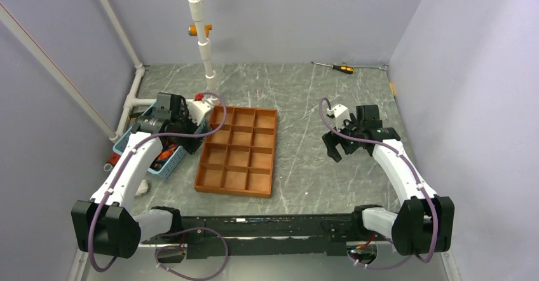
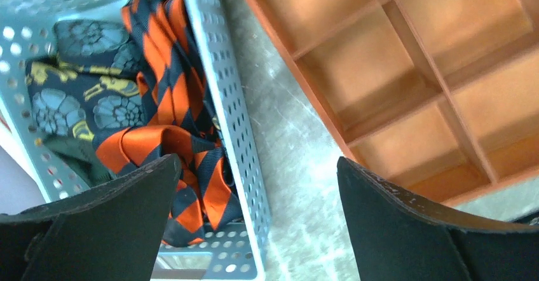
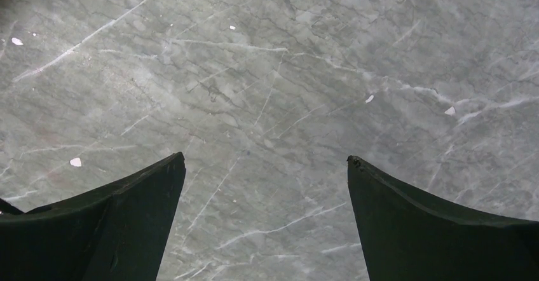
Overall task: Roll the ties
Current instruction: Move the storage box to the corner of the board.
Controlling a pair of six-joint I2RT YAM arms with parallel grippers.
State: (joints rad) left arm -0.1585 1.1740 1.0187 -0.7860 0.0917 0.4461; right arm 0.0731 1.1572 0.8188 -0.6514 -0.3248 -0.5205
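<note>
Grey, white-veined marble tabletop (image 1: 305, 103), boxed in by pale lilac walls (image 1: 286, 14), serving as the stage for a tie-rolling job. Holding the left gripper (image 2: 257, 160) wide open and empty above the edge of a light-blue perforated basket (image 2: 222, 103) at the table's left side, one black finger crossing the ties in the wrist view, the other crossing bare stone beside the basket. Touching neither tie, as far as the views are showing. Showing the ties heaped inside that basket, unrolled: a striped tie (image 2: 171, 96) in diagonal orange and black bands, lying crumpled along the basket's right wall, and to its left a dark tie (image 2: 82, 103) printed with grey-blue flowers and yellow motifs. Parking an orange-brown gridded tray (image 1: 232, 191) just beside the basket, on its right. Holding the right gripper (image 3: 266, 158) likewise spread wide, clasping nothing, facing down at bare tabletop well to the right of the tray. Leaving a screwdriver (image 1: 337, 68) with an orange-and-black handle lying by the far wall, and a white pipe (image 1: 202, 33) standing upright near the far edge, behind the basket.
</note>
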